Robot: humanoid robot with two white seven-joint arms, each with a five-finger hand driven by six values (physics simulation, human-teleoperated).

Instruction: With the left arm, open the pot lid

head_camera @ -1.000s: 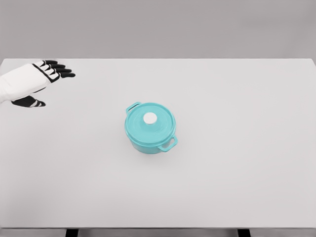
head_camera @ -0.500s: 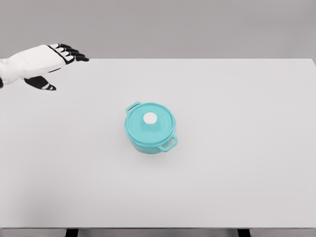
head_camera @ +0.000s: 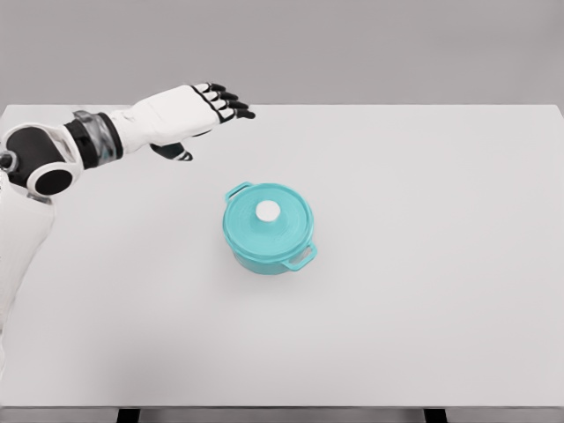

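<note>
Left arm (head_camera: 53,176): white shells, black joint discs, grey banded wrist. Left hand (head_camera: 181,115) white; fingers (head_camera: 227,101) black, white-segmented.

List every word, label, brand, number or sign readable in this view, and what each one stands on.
None can be read. The teal pot, its lid with the white knob, the white table and the left hand all show plain surfaces with no print.
</note>
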